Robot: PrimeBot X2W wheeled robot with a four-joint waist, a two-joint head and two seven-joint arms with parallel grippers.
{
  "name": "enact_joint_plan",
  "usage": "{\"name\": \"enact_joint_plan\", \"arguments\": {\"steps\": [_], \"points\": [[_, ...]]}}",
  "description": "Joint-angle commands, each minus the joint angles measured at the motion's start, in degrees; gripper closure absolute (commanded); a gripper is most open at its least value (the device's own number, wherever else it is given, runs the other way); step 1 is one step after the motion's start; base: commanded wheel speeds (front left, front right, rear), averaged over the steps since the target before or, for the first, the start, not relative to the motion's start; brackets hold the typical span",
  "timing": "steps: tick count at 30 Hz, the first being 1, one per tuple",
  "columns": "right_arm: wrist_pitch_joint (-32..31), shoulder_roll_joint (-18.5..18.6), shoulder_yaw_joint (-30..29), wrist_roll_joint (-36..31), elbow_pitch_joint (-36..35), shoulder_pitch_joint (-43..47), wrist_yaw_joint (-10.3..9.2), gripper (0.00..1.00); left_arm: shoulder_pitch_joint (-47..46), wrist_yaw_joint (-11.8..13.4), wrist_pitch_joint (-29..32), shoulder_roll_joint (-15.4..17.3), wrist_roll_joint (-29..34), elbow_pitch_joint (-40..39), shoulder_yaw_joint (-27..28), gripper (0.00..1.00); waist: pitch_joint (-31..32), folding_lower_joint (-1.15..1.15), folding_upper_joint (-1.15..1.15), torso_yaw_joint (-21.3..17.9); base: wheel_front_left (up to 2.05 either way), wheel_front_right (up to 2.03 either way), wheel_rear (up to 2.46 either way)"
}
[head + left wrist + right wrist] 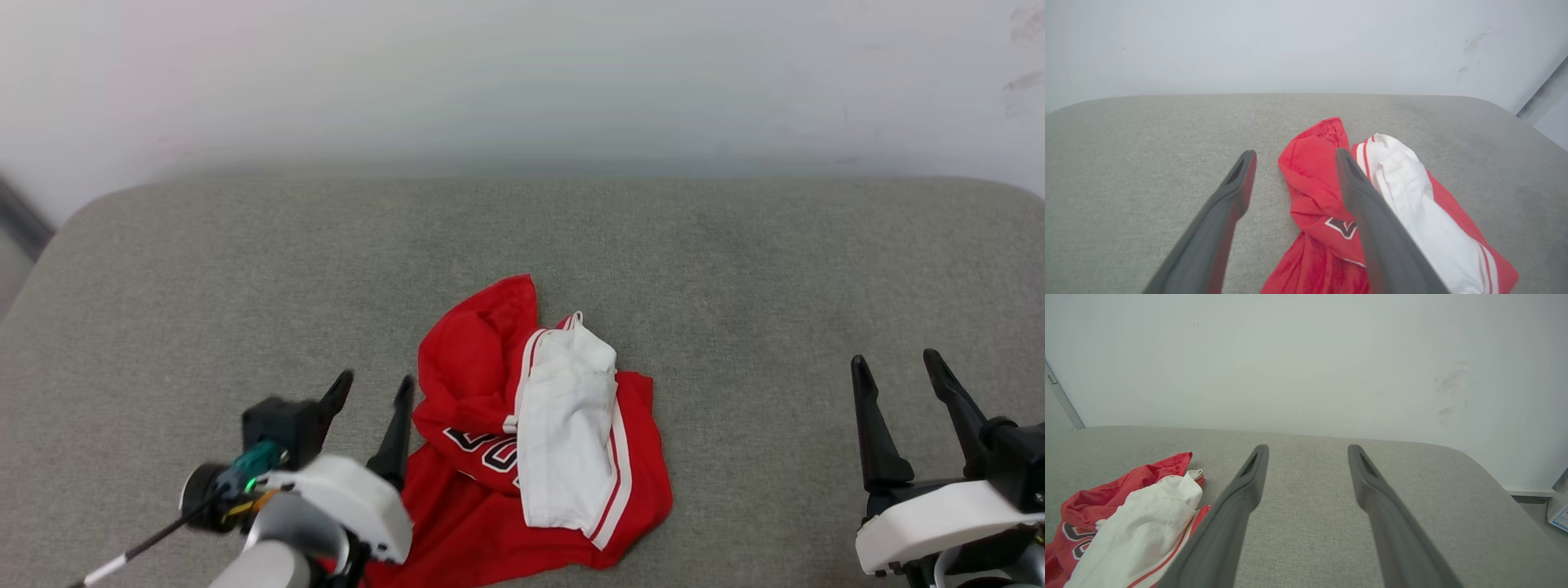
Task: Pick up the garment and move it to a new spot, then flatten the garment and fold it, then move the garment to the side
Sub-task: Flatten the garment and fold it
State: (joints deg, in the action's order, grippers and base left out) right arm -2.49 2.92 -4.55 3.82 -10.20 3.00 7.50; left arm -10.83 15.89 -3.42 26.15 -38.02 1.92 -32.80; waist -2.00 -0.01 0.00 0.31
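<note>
The garment [539,441] is lying crumpled on the grey cushion [245,269]. The left gripper [375,384] is hovering at its left edge, fingers spread and empty. The right gripper [894,359] is sitting well apart to its right, likewise spread and empty.

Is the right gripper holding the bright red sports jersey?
No, the right gripper hangs open over bare grey fabric, well clear of the crumpled bright red jersey.

Red garment [469,359] on grey surface [735,261]
Bright red cloth, white lining, red-striped white trim, black lettering outlined in white.
</note>
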Motion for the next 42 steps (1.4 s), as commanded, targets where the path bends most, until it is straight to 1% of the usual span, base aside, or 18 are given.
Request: {"name": "enact_joint_plan", "arguments": {"steps": [1,2,3,8,10,13,16,17,18,19,20,25,29,33,36,40,42], "points": [[0.07,-0.07,-0.01,-0.03,-0.2,0.28,-0.02,0.0,-1.86,-0.87,0.74,-0.36,0.53,-0.3,-0.78,0.0,-0.75,0.01,0.0,-0.34,0.0,0.0,0.0],[0.08,-0.07,0.01,-0.05,-0.27,0.0,-0.02,0.0,-3.26,-1.57,1.97,-0.43,0.84,-0.16,-1.63,0.0,-1.19,0.01,0.0,-0.52,0.0,0.0,0.0],[0.24,-0.07,0.09,-0.04,-0.3,-0.85,-0.02,0.0,-7.36,-4.78,6.69,-0.95,0.81,0.69,-4.69,0.0,-2.47,0.01,0.0,-1.22,0.0,0.0,0.0],[0.58,-0.08,0.14,0.21,-0.02,-1.61,-0.02,0.0,-11.59,-9.86,15.77,-1.64,-0.18,3.65,-10.02,0.0,-4.57,0.01,0.0,-2.18,0.0,0.0,0.0],[0.75,-0.08,0.09,0.35,0.18,-1.88,-0.02,0.0,-12.27,-11.37,19.22,-2.06,-0.97,5.22,-11.82,0.0,-5.18,0.01,0.0,-2.37,0.0,0.0,0.0],[0.93,-0.07,0.1,0.48,0.52,-1.96,-0.02,0.0,-12.43,-12.89,23.9,-2.63,-2.36,7.5,-14.09,0.0,-5.84,0.01,0.0,-2.58,0.0,0.0,0.0],[1.15,-0.07,0.27,0.6,0.86,-2.6,-0.02,0.0,-13.04,-13.97,25.83,-3.41,-3.03,9.15,-15.34,0.0,-6.34,0.01,0.0,-2.65,0.0,0.0,0.0],[1.15,-0.07,0.27,0.6,0.86,-2.6,-0.02,0.0,-13.04,-13.97,25.83,-3.41,-3.03,9.15,-15.34,0.0,-6.34,0.01,0.0,-2.65,0.0,0.0,0.0],[1.27,-0.07,0.34,0.72,1.07,-2.9,-0.02,0.0,-13.9,-14.63,24.96,-4.33,-2.82,9.03,-15.5,0.7,-6.57,0.01,0.0,-2.59,0.0,0.0,0.0],[1.27,-0.07,0.34,0.72,1.07,-2.9,-0.02,0.0,-13.9,-14.63,24.96,-4.33,-2.82,9.03,-15.5,0.7,-6.57,0.01,0.0,-2.59,0.0,0.0,0.0],[1.34,-0.07,0.36,0.75,1.2,-2.95,-0.02,0.0,-14.18,-14.87,24.66,-4.51,-2.35,8.98,-15.73,1.0,-6.6,0.01,0.0,-2.53,0.0,0.0,0.0],[1.46,-0.07,0.51,0.64,1.85,-3.16,-0.02,0.0,-16.63,-14.55,21.12,-5.68,0.57,7.63,-16.06,1.0,-6.28,0.01,0.0,-2.36,0.0,0.0,0.0],[1.34,-0.07,0.35,0.28,1.76,-3.28,-0.02,0.0,-19.21,-16.11,19.79,-7.91,3.69,5.87,-18.78,1.0,-5.84,0.01,0.0,-2.35,0.0,0.0,0.0],[1.14,-0.07,0.24,0.11,1.18,-3.29,-0.02,0.0,-20.53,-18.97,19.52,-11.84,6.13,5.91,-23.8,1.0,-5.88,0.01,0.0,-2.52,0.0,0.0,0.0],[1.14,-0.07,0.41,-0.05,0.77,-3.49,-0.02,0.0,-20.52,-20.95,19.84,-14.82,7.08,8.0,-28.41,1.0,-6.36,0.01,0.0,-2.86,0.0,0.0,0.0],[1.41,-0.07,0.54,0.08,0.42,-4.08,-0.02,0.0,-19.3,-22.45,20.37,-17.18,6.31,12.8,-33.44,1.0,-7.66,0.01,0.0,-3.39,0.0,0.0,0.0],[1.51,-0.07,0.51,0.22,0.42,-4.22,-0.02,0.0,-18.91,-22.89,20.54,-17.82,5.5,15.42,-35.41,1.0,-8.23,0.01,0.0,-3.5,0.0,0.0,0.0]]}}
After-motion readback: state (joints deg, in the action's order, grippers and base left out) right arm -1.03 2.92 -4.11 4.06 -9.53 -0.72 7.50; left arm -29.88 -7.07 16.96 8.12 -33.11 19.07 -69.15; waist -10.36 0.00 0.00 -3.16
